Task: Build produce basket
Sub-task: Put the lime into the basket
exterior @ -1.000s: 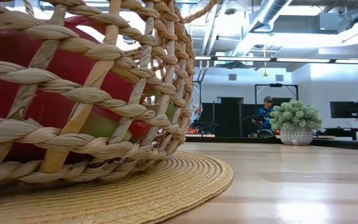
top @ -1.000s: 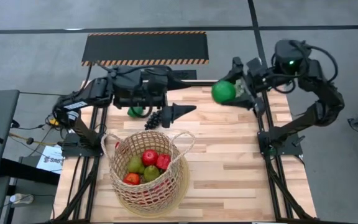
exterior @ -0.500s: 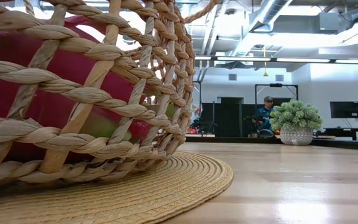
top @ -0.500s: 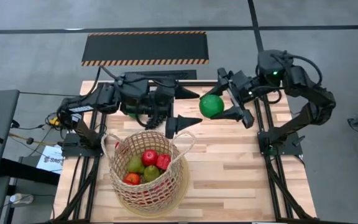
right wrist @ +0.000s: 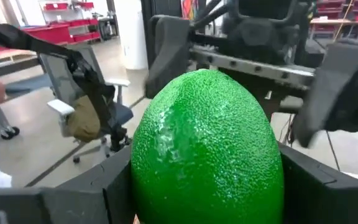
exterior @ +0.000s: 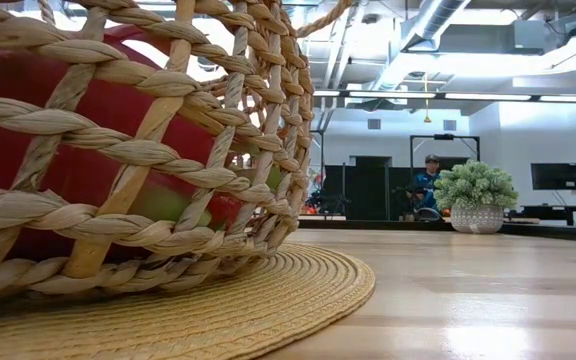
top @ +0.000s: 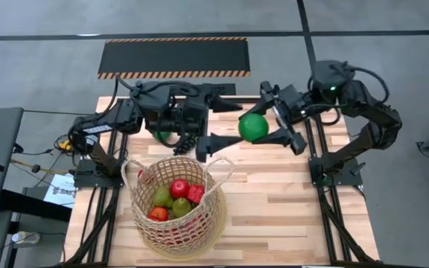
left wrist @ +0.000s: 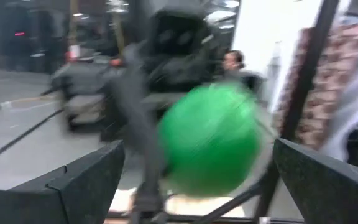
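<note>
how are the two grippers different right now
The right gripper is shut on the green lime, while the left gripper is open and holds nothing. The right gripper comes in from the table's right side, the left gripper from its left, so they face each other. Both hover over the far part of the table, beyond the basket.

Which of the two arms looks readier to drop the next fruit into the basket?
The right. Its claw already holds the lime above the table's far side. The left claw hangs open and empty close beside it. The basket sits nearer the left arm, though, so a handover looks possible.
</note>
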Controlling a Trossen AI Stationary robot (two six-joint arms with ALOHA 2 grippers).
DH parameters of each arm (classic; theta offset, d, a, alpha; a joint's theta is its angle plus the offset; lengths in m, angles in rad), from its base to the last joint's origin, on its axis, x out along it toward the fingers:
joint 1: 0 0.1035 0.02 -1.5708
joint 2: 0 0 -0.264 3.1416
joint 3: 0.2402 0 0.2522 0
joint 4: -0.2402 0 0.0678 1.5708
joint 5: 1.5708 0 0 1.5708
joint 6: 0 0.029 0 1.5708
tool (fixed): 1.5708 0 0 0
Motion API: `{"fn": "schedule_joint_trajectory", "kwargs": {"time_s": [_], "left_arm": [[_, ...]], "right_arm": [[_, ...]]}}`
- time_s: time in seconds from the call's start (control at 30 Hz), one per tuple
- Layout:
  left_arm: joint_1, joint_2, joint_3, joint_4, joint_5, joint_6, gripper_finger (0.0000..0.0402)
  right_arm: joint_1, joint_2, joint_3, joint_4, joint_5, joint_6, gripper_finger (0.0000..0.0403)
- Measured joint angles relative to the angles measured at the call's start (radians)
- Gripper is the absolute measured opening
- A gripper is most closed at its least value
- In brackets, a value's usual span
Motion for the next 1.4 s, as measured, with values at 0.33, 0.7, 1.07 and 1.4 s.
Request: {"fn": "schedule_joint_trajectory", "kwargs": {"time_s": [0.33, 0.7, 1.07, 1.4], "left_arm": [[0.000, 0.000, 0.000, 0.025, -0.013, 0.000, 0.0396], [0.000, 0.042, 0.001, 0.131, 0.065, -0.016, 0.0396], [-0.002, 0.071, 0.001, 0.164, 0.034, 0.013, 0.0396], [-0.004, 0.079, 0.003, 0.170, -0.012, 0.063, 0.0369]], "right_arm": [[0.024, -0.019, 0.000, 0.022, -0.001, -0.042, 0.0296], [0.014, 0.017, 0.000, 0.046, -0.004, -0.056, 0.0296], [0.009, 0.016, 0.000, 0.057, -0.004, -0.054, 0.0296], [0.006, 0.017, 0.000, 0.075, -0.003, -0.057, 0.0296]]}}
